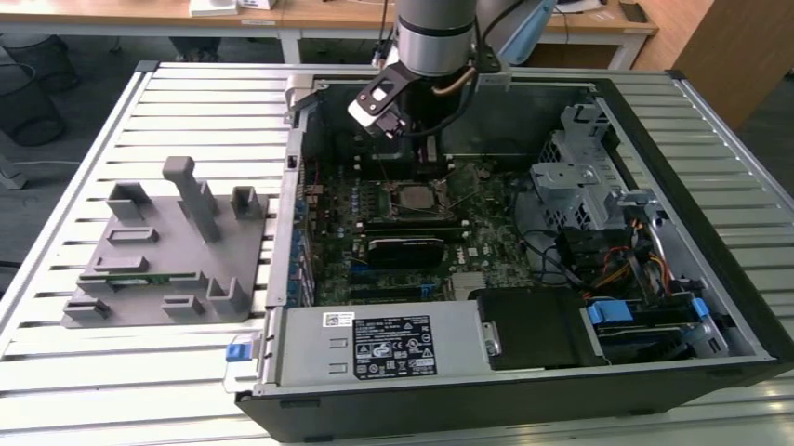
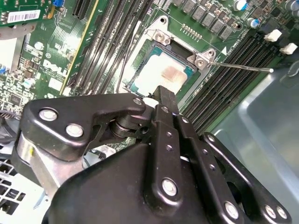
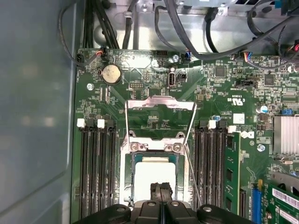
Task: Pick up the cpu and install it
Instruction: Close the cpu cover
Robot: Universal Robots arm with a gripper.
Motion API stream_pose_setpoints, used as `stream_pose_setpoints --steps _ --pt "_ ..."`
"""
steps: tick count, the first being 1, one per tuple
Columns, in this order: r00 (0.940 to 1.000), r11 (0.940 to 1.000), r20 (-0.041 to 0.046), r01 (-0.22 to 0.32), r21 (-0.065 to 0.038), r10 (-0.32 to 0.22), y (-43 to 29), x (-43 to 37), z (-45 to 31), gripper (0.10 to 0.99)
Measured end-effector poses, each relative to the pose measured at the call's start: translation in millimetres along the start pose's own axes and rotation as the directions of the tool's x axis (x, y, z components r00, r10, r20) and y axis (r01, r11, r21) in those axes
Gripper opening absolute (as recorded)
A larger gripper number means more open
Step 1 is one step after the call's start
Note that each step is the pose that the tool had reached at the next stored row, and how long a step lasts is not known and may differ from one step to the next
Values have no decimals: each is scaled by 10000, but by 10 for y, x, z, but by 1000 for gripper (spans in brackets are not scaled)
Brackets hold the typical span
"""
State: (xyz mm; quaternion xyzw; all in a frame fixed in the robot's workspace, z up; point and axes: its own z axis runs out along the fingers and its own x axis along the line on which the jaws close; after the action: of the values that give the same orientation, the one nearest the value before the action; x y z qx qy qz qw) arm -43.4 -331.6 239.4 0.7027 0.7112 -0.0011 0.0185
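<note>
Black label (image 1: 394, 346), white print, on power supply (image 1: 310, 351); barcode sticker (image 2: 23, 16) on green card (image 2: 11, 5); white lettering (image 2: 49, 70) on motherboard (image 2: 21, 86); small print illegible.

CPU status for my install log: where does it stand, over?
Gripper low over the cpu, fingers shut. Cpu lies flat in the socket. Socket frame swung open.

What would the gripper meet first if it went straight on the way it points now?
Most likely the cpu, lying in the open motherboard socket: the gripper points at its pale top in both wrist views. How big the gap is cannot be told.
</note>
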Motion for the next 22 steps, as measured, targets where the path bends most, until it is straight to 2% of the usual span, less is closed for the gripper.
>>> stream_pose_setpoints --steps 10,18,20,22 --pt "10000 10000 0 0 16 0 4 -4 -147 106" --pt "10000 10000 38 -22 17 22 6 -33 -148 106" --pt "10000 10000 37 -31 17 31 37 -39 -147 106" --pt "10000 10000 38 -32 18 32 102 -41 -146 106"
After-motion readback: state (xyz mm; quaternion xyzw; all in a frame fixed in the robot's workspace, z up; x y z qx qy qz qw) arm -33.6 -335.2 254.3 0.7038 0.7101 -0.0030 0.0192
